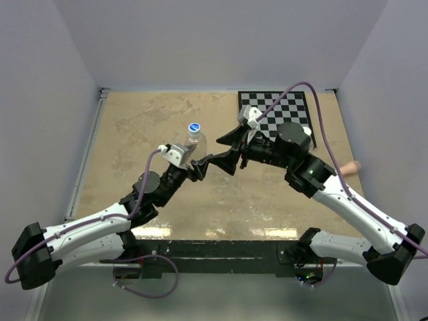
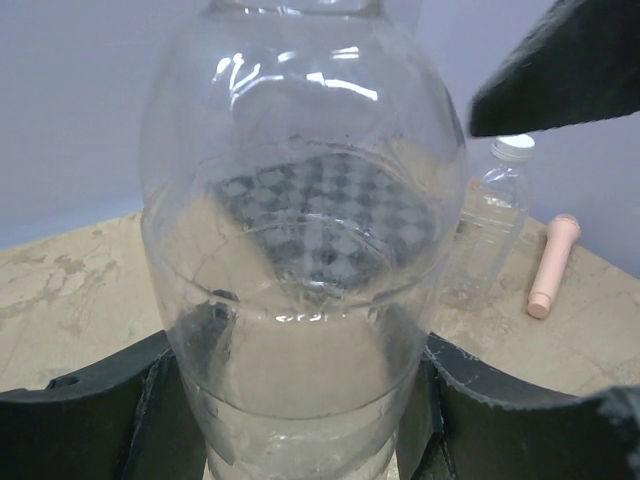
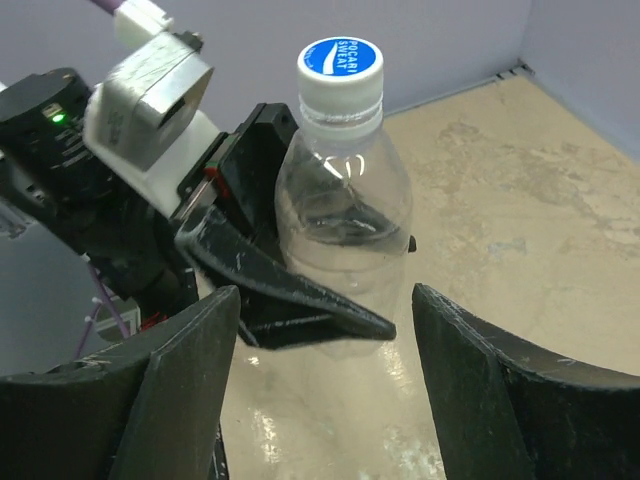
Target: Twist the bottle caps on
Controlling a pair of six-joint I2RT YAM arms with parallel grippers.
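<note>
My left gripper grips the short bottle by its belly near the middle of the table, blue cap on its neck, and my right gripper hangs wide open and empty just before it; the thin, light plastic likely buckles, so I'd pinch only the stiffer cap's rim.

Upright mid-table: short clear bottle, blue cap seated on its neck. Second clear bottle upright further off, white cap on, tightness unclear.
</note>
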